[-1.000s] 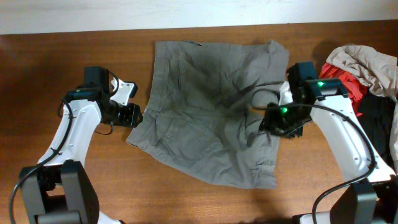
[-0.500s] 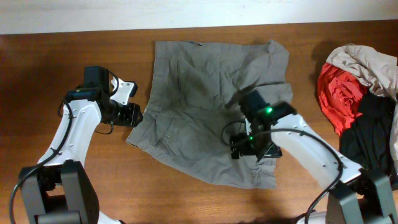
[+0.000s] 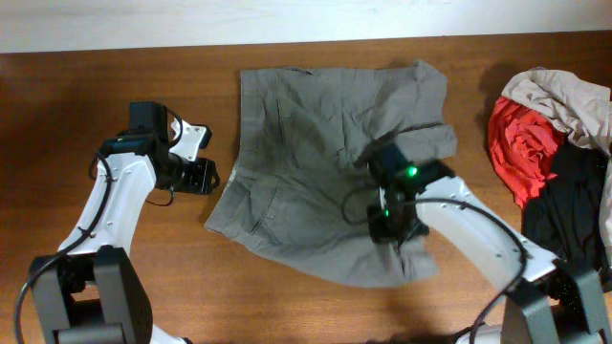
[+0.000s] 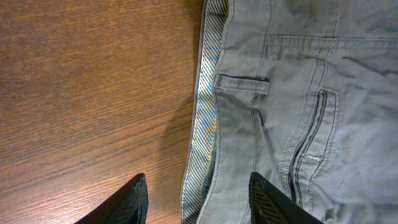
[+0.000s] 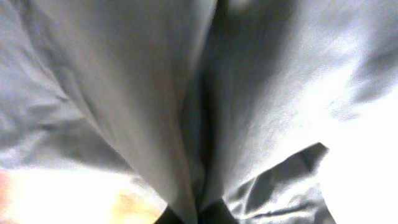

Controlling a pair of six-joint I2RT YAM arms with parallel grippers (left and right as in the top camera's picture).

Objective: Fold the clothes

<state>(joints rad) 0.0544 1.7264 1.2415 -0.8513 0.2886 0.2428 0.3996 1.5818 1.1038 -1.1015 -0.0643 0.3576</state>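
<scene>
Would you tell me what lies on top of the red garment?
A beige garment drapes over the red garment at its top; how far red runs beneath is hidden.

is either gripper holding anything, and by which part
The right gripper pinches a fold in the shorts, on the near leg; the left gripper holds nothing.

A robotics lab, I'd say: a left arm (image 3: 110, 205) and right arm (image 3: 470, 218) at a wooden table (image 3: 57, 105), laundry heap (image 3: 555, 115) at right.
</scene>
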